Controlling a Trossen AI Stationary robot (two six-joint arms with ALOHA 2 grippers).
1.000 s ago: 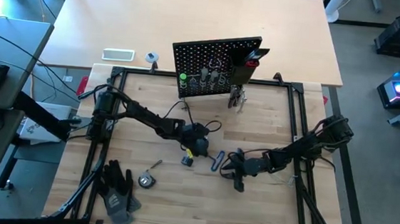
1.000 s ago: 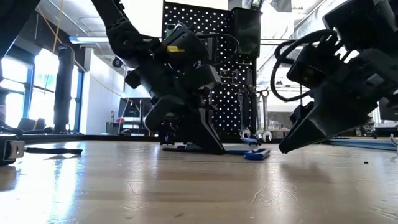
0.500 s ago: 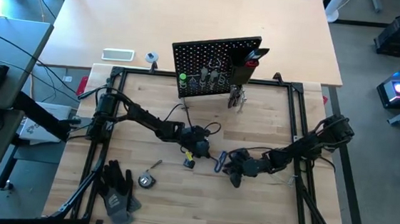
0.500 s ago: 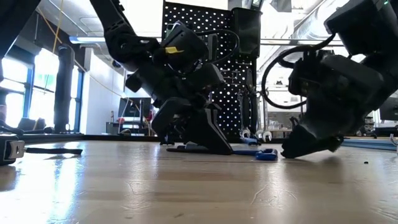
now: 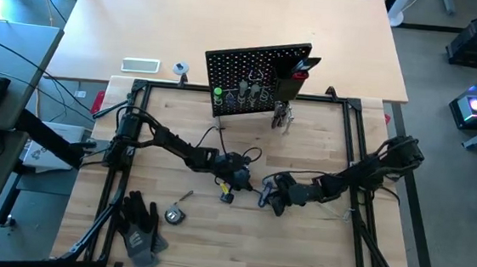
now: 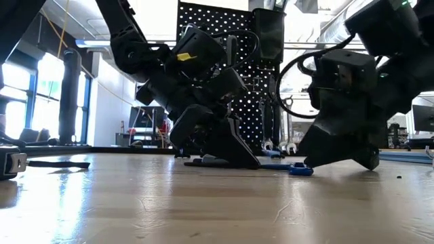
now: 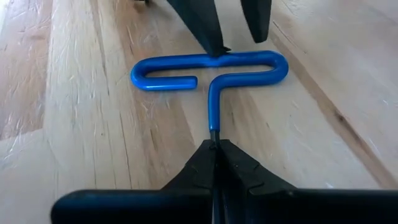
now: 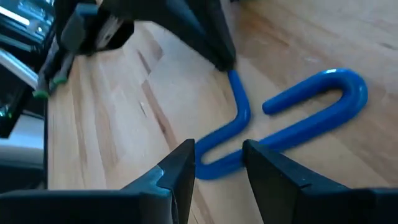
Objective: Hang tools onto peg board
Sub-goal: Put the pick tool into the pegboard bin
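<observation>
Left gripper (image 7: 214,148) clenched on hex key (image 7: 211,71) shaft, flat on table (image 7: 81,143). Right gripper (image 8: 217,163) released, fingers straddling blue handle loop

Hex key (image 7: 211,71) handle – bright blue. Peg board (image 5: 255,79) – black, dotted with holes. Worktop (image 5: 205,233) – pale wood grain. Gloves (image 5: 139,225) – black.

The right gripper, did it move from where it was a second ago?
Yes. In the high view the right gripper shifted slightly toward the peg board, staying close to the blue-handled hex key.
</observation>
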